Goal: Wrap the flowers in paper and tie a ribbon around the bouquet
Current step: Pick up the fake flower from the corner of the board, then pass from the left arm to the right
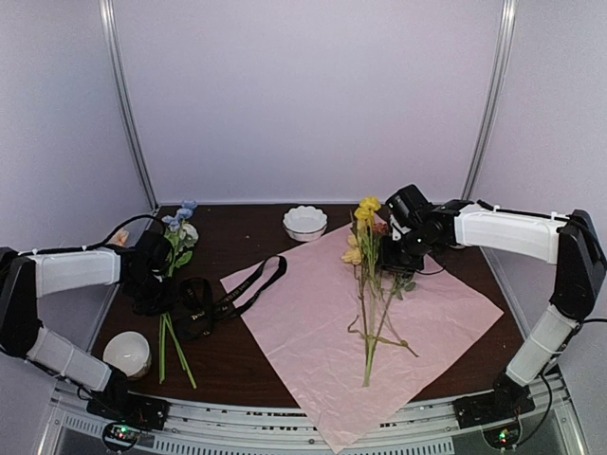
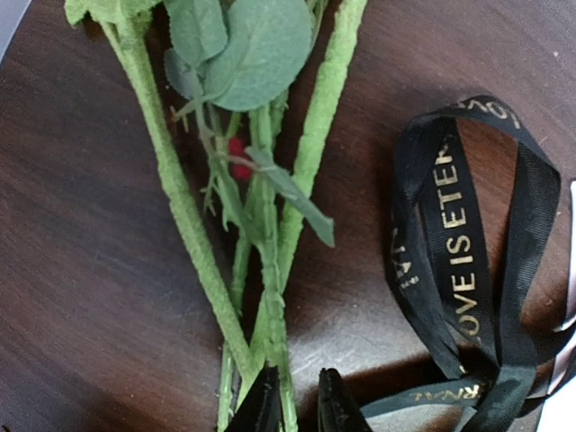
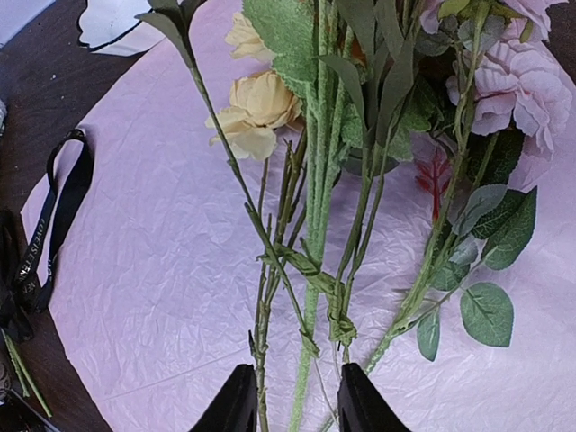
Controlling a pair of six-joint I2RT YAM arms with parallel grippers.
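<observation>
Gathering was the step in hand, I judged. My left gripper [image 2: 297, 405] stood narrow astride a green stem of the stray flowers [image 2: 270, 270] on the table [image 2: 81, 270], just beside the ribbon [image 2: 459, 261] (pinched or not, I couldn't tell). My right gripper [image 3: 297, 400] hovered above the main bunch [image 3: 315, 225] lying on the paper [image 3: 162, 225], likewise narrow. The next move called for a firm pinch, then carrying those strays onto the paper, clear of the ribbon's loops.

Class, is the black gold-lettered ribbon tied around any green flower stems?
No, the black ribbon lies loose on the dark wooden table beside the green stems, not around them.
</observation>
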